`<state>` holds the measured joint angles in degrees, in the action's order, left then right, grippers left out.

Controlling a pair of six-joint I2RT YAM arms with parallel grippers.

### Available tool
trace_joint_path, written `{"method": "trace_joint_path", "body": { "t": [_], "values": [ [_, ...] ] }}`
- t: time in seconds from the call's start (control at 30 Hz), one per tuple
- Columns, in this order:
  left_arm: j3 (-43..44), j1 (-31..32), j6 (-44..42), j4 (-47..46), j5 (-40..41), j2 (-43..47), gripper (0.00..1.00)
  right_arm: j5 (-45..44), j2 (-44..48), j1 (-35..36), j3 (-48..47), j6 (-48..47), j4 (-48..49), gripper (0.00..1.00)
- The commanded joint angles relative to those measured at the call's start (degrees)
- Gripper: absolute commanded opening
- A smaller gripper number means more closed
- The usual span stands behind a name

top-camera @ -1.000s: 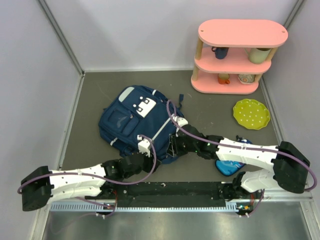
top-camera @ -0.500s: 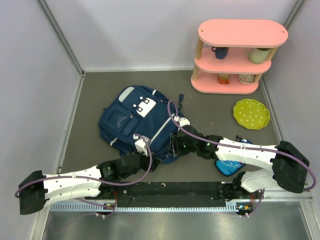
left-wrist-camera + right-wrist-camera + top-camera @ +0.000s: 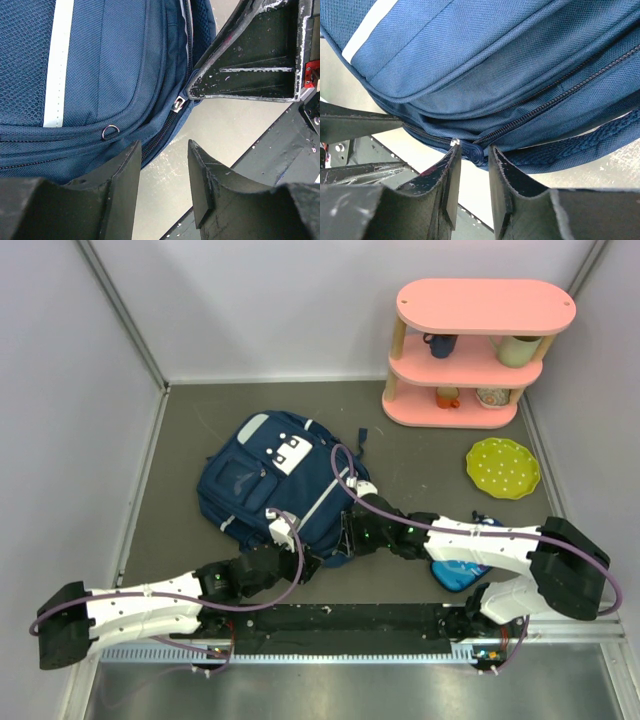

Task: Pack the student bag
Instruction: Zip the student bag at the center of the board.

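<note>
The bag (image 3: 250, 485) is laid flat just ahead of both pairs of fingers. Its zip pull (image 3: 471, 149) is between the tips of the right gripper (image 3: 473, 153). The left gripper (image 3: 164, 150) is held open, the bag's edge just beyond its tips

Bare table (image 3: 170, 500) lies left of the student bag (image 3: 265, 480); shelf (image 3: 470, 350) blocks far-right.

one student bag (image 3: 262, 480), one pink shelf (image 3: 485, 305), one green plate (image 3: 503, 467), four cups and bowls (image 3: 440, 343), one blue pouch (image 3: 452, 578), two arms (image 3: 150, 605).
</note>
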<state>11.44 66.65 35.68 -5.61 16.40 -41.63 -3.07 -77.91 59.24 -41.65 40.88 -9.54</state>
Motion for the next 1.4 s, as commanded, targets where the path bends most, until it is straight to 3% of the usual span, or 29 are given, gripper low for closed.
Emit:
{"method": "trace_joint_path", "body": {
  "t": [0.0,0.03,0.1,0.27,0.4,0.63,0.87,1.17,1.37],
  "values": [
    [-0.3,0.1,0.2,-2.9,0.8,0.2,0.47,0.7,0.0,-0.4,-0.6,0.3,3.0,0.25],
    [-0.3,0.1,0.2,-2.8,0.8,0.2,0.47,0.7,0.0,-0.4,-0.7,0.3,2.9,0.24],
    [-0.4,0.2,0.3,-2.8,0.8,0.3,0.47,0.7,0.0,-0.4,-1.2,0.2,2.9,0.07],
    [-0.4,0.1,0.3,-3.2,0.7,-0.1,0.47,0.4,0.6,-0.2,-2.4,-0.9,0.2,0.00],
    [-0.3,0.2,0.3,-3.3,1.1,-0.8,0.47,-1.1,3.1,0.7,-2.8,-1.8,-3.0,0.00],
    [1.3,0.1,-1.7,-5.0,2.5,-6.2,0.61,-1.5,8.5,2.5,-1.6,-4.0,-3.2,0.00],
    [4.9,0.1,-4.7,-7.2,4.4,-12.6,0.68,-2.0,10.4,2.6,-0.8,-5.7,-1.5,0.00],
    [6.5,0.2,-10.1,-13.3,7.9,-17.5,0.71,-2.6,12.0,2.7,-0.5,-6.0,-1.4,0.00],
    [5.1,0.7,-13.3,-18.7,7.8,-14.5,0.71,-4.0,12.0,2.7,-0.3,-5.3,-1.9,0.00]
  ]
}}
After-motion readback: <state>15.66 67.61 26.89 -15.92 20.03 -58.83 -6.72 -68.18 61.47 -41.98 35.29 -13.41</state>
